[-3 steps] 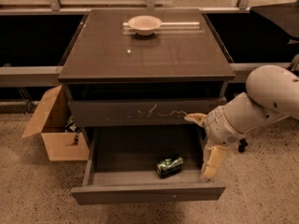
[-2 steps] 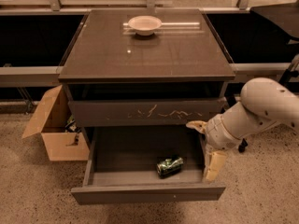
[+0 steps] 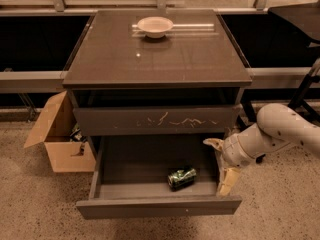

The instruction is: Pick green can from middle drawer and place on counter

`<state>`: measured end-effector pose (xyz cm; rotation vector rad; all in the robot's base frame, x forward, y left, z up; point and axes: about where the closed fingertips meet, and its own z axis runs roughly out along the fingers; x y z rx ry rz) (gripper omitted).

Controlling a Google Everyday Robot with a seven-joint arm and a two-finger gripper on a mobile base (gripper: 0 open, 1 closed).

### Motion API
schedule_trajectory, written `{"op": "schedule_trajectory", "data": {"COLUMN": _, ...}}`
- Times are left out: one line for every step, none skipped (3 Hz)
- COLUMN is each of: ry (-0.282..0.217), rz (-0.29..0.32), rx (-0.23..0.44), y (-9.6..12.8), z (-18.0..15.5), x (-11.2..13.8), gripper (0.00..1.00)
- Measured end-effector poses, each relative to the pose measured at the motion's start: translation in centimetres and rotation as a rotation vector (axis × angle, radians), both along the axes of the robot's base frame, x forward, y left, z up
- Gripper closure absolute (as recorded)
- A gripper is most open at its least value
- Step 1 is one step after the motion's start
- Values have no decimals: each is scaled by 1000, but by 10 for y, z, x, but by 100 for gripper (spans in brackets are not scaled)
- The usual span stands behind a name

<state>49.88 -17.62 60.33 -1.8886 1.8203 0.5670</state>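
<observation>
**Camera view.** We see the cabinet from the front and above. The middle drawer (image 3: pixel 131 160) is pulled out. Above it sits the scratched drawer front (image 3: pixel 150 120), which is shut. The counter (image 3: pixel 160 59) carries only a white bowl (image 3: pixel 155 26), near its rear edge. A cardboard box (image 3: pixel 56 134) stands on the floor beside the cabinet.

**Location of the object.** The green can (image 3: pixel 182 177) lies on its side on the drawer floor. It is close to the front panel and nearer the arm's side than the box's side. Its long axis runs roughly across the drawer's width, with the end nearest the arm angled slightly toward the back.

**Gripper state.** The gripper (image 3: pixel 217 166) is at the drawer's side wall on the arm's side. Its two pale fingers (image 3: pixel 229 180) are spread apart and hold nothing. One finger points over the drawer's rear corner, and the other hangs by the front corner.

**Governing relation.** The can lies near the gripper, inward toward the drawer's centre and lower. We judge that the next move is a sideways reach and descent. The jaws should close across the can's narrow body, not along its length.
</observation>
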Motion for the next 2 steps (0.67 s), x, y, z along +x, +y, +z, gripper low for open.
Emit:
{"op": "schedule_trajectory", "data": {"ry": 1, "rz": 9, "rx": -2, "y": 1, "z": -5, "x": 2, "gripper": 0}}
{"op": "schedule_trajectory", "data": {"ry": 6, "rz": 61, "rx": -14, "y": 6, "z": -33, "x": 13, "gripper": 0}}
